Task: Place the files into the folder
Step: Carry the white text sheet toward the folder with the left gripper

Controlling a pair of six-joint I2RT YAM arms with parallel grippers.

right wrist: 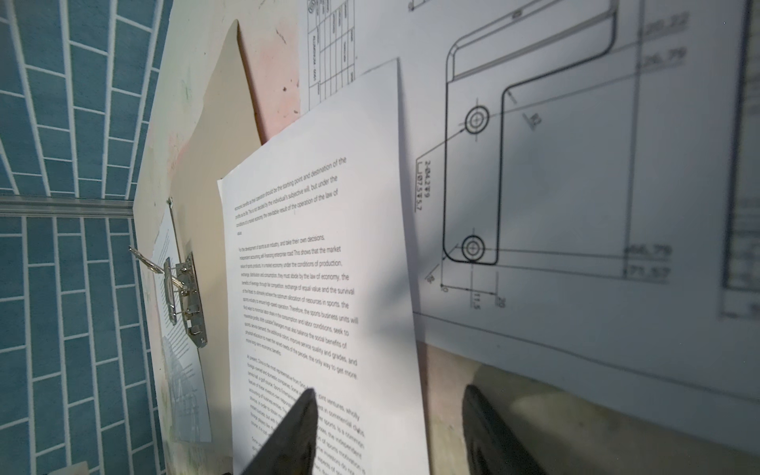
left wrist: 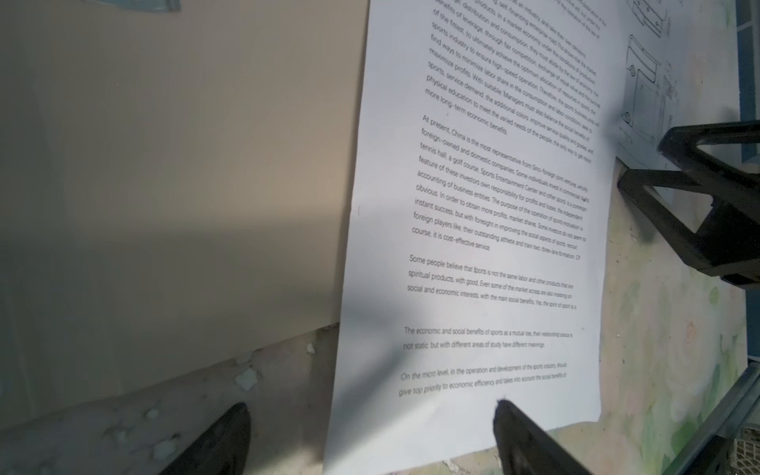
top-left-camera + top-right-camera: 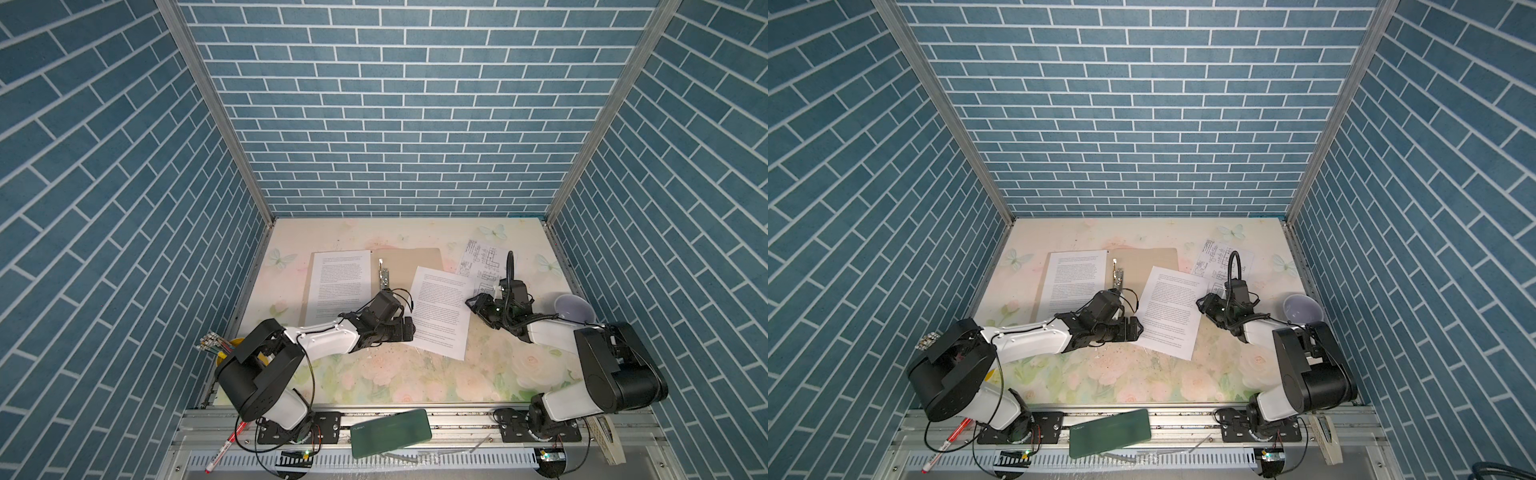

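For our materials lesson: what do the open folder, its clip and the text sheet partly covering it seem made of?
Folder: matte tan card, probably cardboard; no sheen.
Clip: polished metal, apparently steel; bright silvery glints.
Text sheet: thin matte white paper; its edge curves slightly.

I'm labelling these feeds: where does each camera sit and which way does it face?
Top views: high above the front, looking down at the table; left arm, right arm, left gripper, right gripper show.
Left wrist: on the left arm, facing the text sheet and folder; its fingertips show.
Right wrist: on the right arm, facing the drawing and clip; its fingertips show.
Shared: both wrist views see that sheet.
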